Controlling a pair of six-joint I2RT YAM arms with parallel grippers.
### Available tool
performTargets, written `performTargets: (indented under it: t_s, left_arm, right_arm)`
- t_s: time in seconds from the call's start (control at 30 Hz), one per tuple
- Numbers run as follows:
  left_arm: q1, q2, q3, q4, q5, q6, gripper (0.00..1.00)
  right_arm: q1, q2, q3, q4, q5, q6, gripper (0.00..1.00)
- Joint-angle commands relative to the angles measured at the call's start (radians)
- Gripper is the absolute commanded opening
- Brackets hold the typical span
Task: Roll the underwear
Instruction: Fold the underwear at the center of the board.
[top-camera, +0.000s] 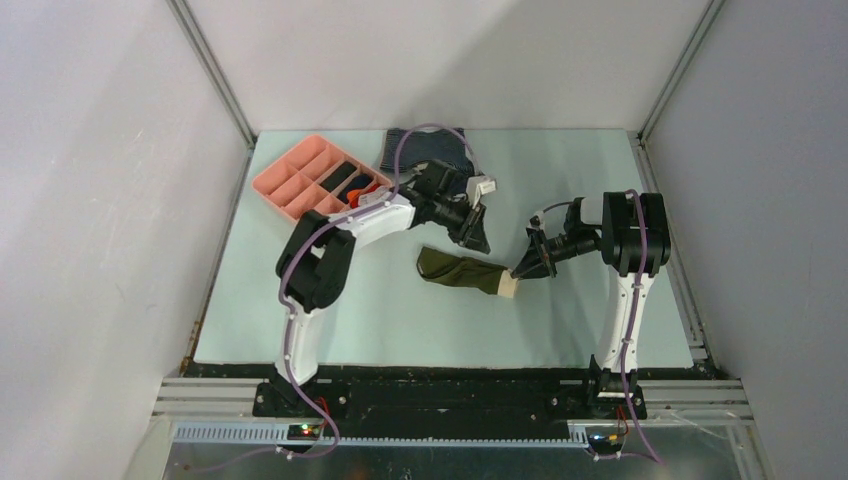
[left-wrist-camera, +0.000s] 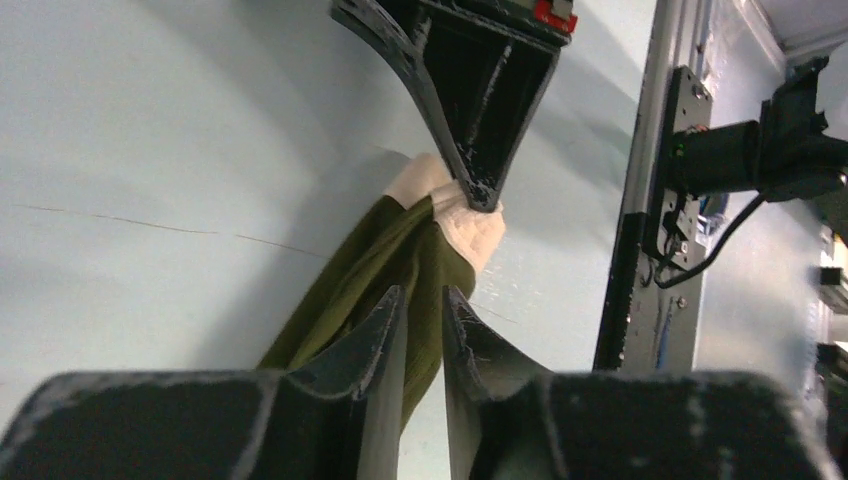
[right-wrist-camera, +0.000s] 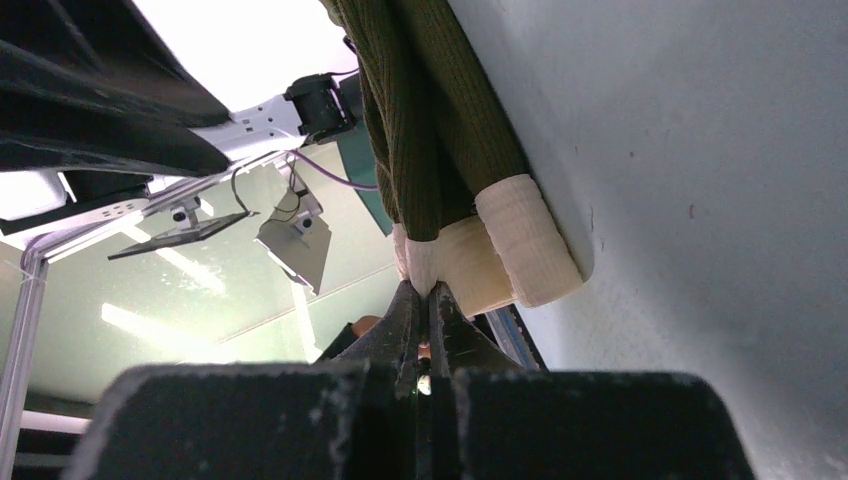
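Olive-green underwear (top-camera: 455, 270) lies drawn out across the middle of the table (top-camera: 380, 320), cream waistband (top-camera: 508, 286) at its right end, probably pulled taut to begin the roll. The right pincer (right-wrist-camera: 424, 292) is clenched on that waistband. The left pincer (left-wrist-camera: 422, 300) hangs over the cloth – its 2 fingers barely parted, grasping nothing.
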Motion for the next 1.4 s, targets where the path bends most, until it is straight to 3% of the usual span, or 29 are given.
performTargets:
  t_s: [0.0, 0.67, 0.73, 0.83, 1.0, 1.37]
  left_arm:
    - [-0.016, 0.030, -0.033, 0.044, 0.063, -0.058, 0.23]
    - [-0.021, 0.188, 0.017, 0.140, -0.024, -0.145, 0.20]
    - [-0.021, 0.191, 0.011, 0.137, -0.029, -0.136, 0.19]
    - [-0.021, 0.195, 0.006, 0.120, -0.038, -0.118, 0.19]
    - [-0.020, 0.205, -0.002, 0.115, -0.029, -0.106, 0.19]
    - [-0.021, 0.206, 0.029, 0.078, -0.036, -0.072, 0.18]
  right_arm:
    - [0.001, 0.052, -0.003, 0.000, 0.073, 0.100, 0.00]
    - [0.026, 0.075, -0.004, 0.012, 0.070, 0.103, 0.00]
    - [0.024, 0.074, -0.004, 0.014, 0.071, 0.108, 0.05]
    - [0.020, 0.057, -0.003, 0.021, 0.077, 0.117, 0.21]
    - [-0.008, 0.000, 0.004, 0.053, 0.115, 0.150, 0.54]
    - [-0.070, -0.211, 0.041, 0.039, 0.212, 0.115, 0.62]
